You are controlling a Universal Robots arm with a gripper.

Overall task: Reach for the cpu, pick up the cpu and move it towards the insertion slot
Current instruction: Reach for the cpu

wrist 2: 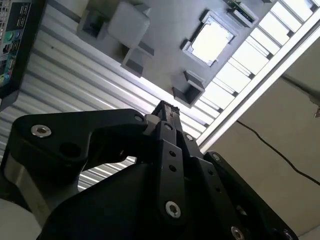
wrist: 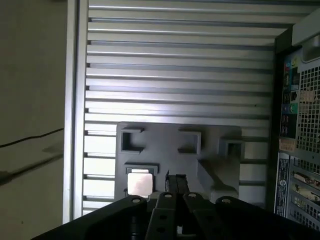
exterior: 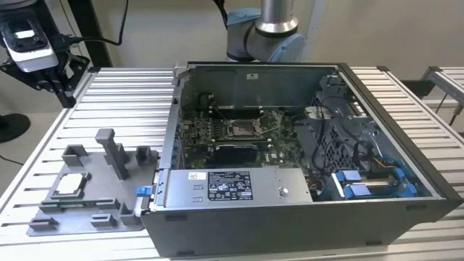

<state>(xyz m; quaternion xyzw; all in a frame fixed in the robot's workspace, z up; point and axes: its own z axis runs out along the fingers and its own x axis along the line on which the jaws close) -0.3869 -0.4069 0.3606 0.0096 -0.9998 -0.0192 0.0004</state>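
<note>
The cpu (exterior: 70, 184) is a small silvery square lying in a recess of the grey tray (exterior: 80, 220) at the exterior view's left; it also shows in both wrist views (wrist 2: 212, 41) (wrist: 139, 182). My gripper (exterior: 67, 98) hangs high over the table's far left corner, well above and behind the tray. Its black fingers (wrist 2: 166, 111) (wrist: 175, 181) are pressed together and hold nothing. The insertion slot (exterior: 243, 128) is a metal-framed square on the green board inside the open computer case.
The open computer case (exterior: 305, 217) fills the middle and right of the slatted metal table (exterior: 123, 103). Grey posts and blocks (exterior: 114, 155) rise from the tray beside the cpu. Cables and a blue-tabbed drive bay (exterior: 366, 182) crowd the case's right side.
</note>
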